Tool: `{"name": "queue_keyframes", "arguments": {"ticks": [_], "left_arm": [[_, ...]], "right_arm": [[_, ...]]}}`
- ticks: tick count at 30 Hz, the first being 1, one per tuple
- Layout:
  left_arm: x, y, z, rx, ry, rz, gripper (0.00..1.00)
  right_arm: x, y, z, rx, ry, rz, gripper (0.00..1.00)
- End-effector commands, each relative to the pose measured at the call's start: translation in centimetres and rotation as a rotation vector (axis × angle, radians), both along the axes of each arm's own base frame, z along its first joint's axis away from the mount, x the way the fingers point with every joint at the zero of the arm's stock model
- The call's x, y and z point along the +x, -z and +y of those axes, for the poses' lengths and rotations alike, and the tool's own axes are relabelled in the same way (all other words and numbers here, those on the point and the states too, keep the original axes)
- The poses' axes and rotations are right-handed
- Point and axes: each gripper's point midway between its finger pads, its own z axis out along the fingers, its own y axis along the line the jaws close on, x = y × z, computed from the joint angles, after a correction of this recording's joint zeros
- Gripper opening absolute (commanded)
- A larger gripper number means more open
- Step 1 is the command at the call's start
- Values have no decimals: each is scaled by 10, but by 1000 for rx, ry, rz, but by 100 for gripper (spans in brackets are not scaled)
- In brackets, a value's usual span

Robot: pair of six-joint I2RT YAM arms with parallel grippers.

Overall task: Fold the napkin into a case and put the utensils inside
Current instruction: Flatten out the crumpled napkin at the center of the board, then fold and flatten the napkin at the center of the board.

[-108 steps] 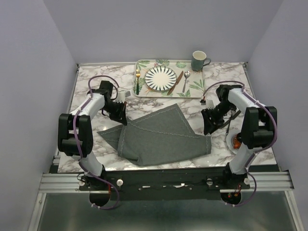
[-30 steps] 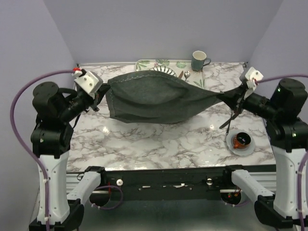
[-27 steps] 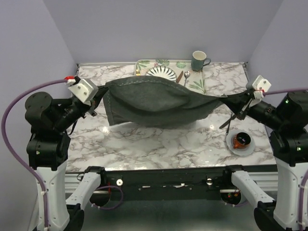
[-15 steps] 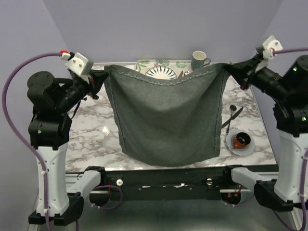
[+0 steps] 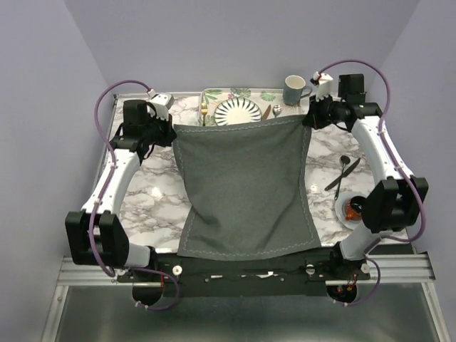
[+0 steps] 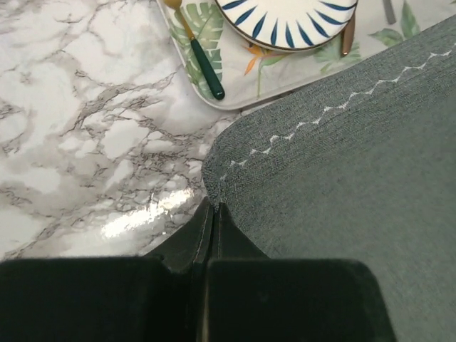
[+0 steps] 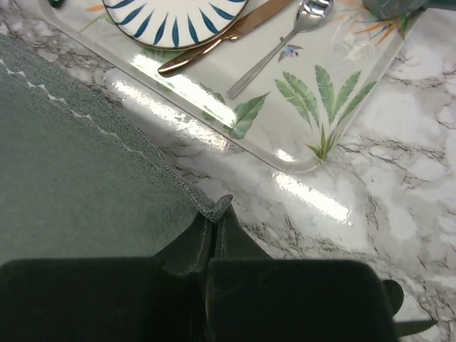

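Left gripper (image 6: 212,214) is pinched shut on the far-left corner of the dark grey square cloth napkin (image 5: 246,185); right gripper (image 7: 214,212) is clamped on its far-right corner. Both arms reach forward, raised. The cloth hangs down from the fingertips. Just beyond them, on the leaf-print tray (image 7: 342,121), lie the green-handled gold fork (image 6: 201,63), brownish knife (image 7: 221,39) and silver spoon (image 7: 271,51).

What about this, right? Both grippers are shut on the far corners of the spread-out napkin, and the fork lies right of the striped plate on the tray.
One thing is wrong: the fork lies left of the striped plate on the tray, as the top external view shows. The rest stands: the left gripper and right gripper are shut on the far corners of the spread-out napkin.
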Motion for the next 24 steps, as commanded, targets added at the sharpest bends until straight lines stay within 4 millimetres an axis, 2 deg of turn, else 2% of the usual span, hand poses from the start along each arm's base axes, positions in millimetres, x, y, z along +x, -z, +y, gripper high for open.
{"name": "queue_keyframes", "arguments": {"ticks": [1, 2, 4, 5, 8, 12, 13, 15, 16, 17, 18, 19, 20, 21, 22, 23, 24], "left_arm": [[53, -2, -1, -5, 12, -130, 0], [60, 13, -4, -12, 27, -100, 0], [67, 20, -9, -19, 62, -100, 0], [72, 33, -9, -20, 65, -72, 0], [79, 47, -12, 1, 105, -45, 0], [67, 45, -20, 19, 217, -50, 0], [60, 46, -21, 18, 231, -33, 0], [45, 34, -27, 20, 315, -64, 0], [29, 39, -32, 14, 373, -27, 0], [14, 30, -39, 19, 462, -65, 0], [4, 31, -43, 16, 504, -64, 0], [-14, 42, -45, 2, 536, -11, 0], [-26, 41, -47, 4, 570, -10, 0], [-35, 44, -48, 37, 635, -30, 0], [-56, 58, -50, 30, 669, 52, 0], [-66, 64, -49, 48, 706, 68, 0], [-75, 70, -49, 79, 756, 66, 0]], "right_arm": [[46, 9, 3, 1, 2, -40, 1], [50, 8, 7, 15, -14, -42, 1], [58, 27, 8, 15, -21, -6, 1], [62, 27, 9, 17, -23, -7, 1], [66, 39, 8, -1, -34, 8, 1], [57, 38, 2, -44, -60, -4, 1], [51, 43, 0, -63, -75, 0, 1], [42, 35, -8, -85, -76, -16, 1], [36, 38, -13, -103, -92, -16, 1], [30, 40, -17, -106, -104, -6, 1], [22, 35, -18, -117, -122, -15, 1], [17, 38, -19, -154, -172, -28, 1], [0, 50, -18, -164, -219, 18, 1], [-10, 53, -18, -182, -257, 28, 1], [-17, 58, -20, -231, -329, 15, 1], [-39, 73, -21, -239, -382, 90, 1], [-48, 80, -22, -254, -422, 110, 1]]}}
